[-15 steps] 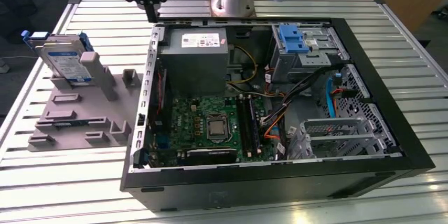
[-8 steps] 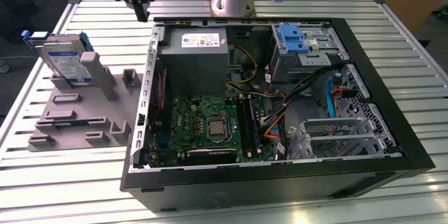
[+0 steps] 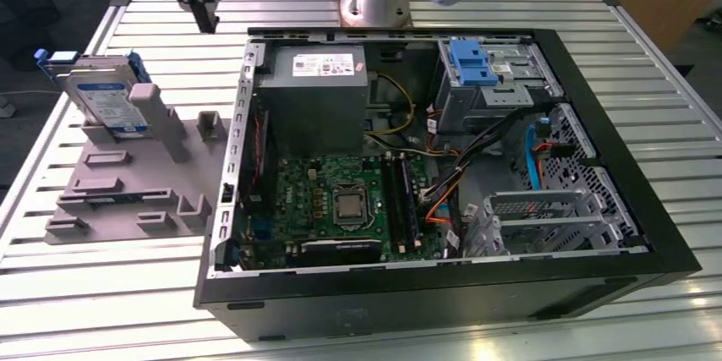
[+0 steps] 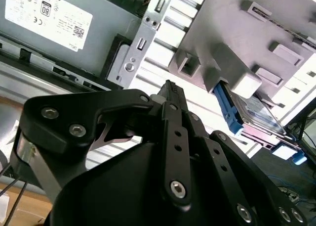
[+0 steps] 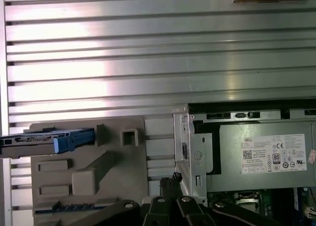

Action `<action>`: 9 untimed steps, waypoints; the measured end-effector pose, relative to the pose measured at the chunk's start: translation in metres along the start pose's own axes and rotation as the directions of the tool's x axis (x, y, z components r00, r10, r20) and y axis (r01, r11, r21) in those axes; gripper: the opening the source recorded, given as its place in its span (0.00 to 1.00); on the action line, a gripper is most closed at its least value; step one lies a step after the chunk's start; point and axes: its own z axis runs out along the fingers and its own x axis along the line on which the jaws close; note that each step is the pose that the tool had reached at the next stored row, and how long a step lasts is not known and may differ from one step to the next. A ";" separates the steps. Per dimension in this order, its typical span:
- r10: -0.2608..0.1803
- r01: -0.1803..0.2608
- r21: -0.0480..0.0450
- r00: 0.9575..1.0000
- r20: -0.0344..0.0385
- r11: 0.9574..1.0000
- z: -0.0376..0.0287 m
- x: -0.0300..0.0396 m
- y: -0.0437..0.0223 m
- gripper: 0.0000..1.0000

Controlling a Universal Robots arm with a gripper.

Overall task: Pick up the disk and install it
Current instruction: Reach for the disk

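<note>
Exterior view: disk (image 3: 105, 101) apart from fingers (image 3: 205, 14)

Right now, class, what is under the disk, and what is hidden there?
The disk stands on edge in a grey holder lying on the slatted table. Holder posts cover its lower edge, so its seating is unseen.

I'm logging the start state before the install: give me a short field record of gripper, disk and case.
gripper: shut, holding nothing, above the table, apart from the disk
disk: propped upright on the grey fixture, outside the case
case: open side up, power supply and empty blue bracket inside
task state: disk not yet picked up
</note>
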 end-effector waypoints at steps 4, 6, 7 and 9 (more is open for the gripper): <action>0.000 0.000 0.000 1.000 0.000 1.000 0.0000 0.0080 0.0008 0.11; 0.000 0.000 0.000 1.000 0.000 1.000 0.0000 0.0113 0.0009 0.11; 0.000 0.000 0.000 1.000 0.000 1.000 0.0000 0.0128 0.0010 0.11; 0.000 0.000 0.000 1.000 0.000 1.000 0.0001 0.0164 0.0011 0.11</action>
